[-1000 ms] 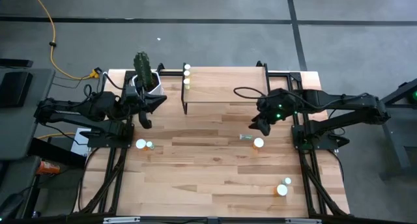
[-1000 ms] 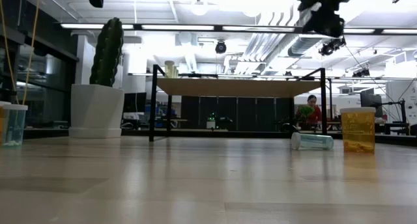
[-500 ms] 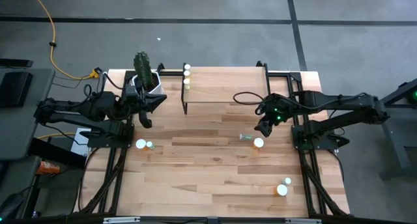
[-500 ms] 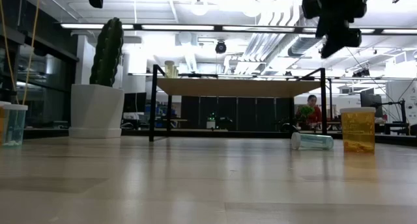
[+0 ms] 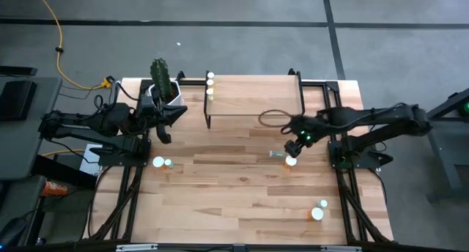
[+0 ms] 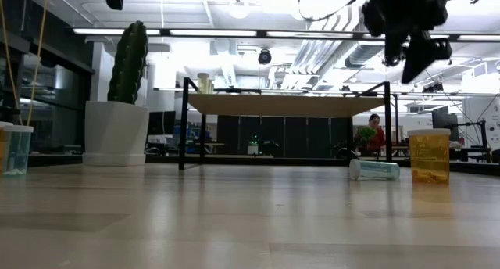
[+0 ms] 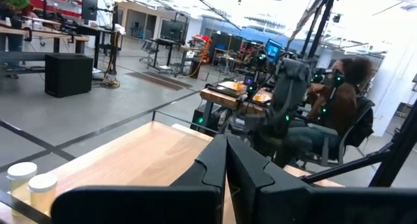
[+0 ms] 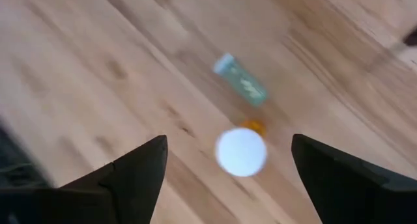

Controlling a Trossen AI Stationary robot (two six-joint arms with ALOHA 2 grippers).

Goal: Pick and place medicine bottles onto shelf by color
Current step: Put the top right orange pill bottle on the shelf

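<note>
An orange bottle with a white cap [image 8: 241, 151] stands upright on the table [image 5: 291, 161], and it also shows in the low view [image 6: 429, 155]. A pale green bottle [image 8: 241, 81] lies on its side just beyond it [image 5: 276, 154]. My right gripper [image 8: 228, 142] is open and hovers above the orange bottle [image 5: 293, 146], one finger on either side of it, touching nothing. My left gripper [image 5: 164, 137] is shut and empty near the cactus pot. The shelf [image 5: 253, 98] carries three bottles [image 5: 210, 85] at its left end.
A cactus in a white pot [image 5: 161, 80] stands at the far left. Two bottles [image 5: 163, 162] stand near the table's left side and two more [image 5: 319, 209] at the near right. A person [image 7: 339, 100] sits beyond the table.
My right gripper has come down and gone toward the table's near edge, and it now hangs over the orange bottle. The bottles have stayed where they were.
</note>
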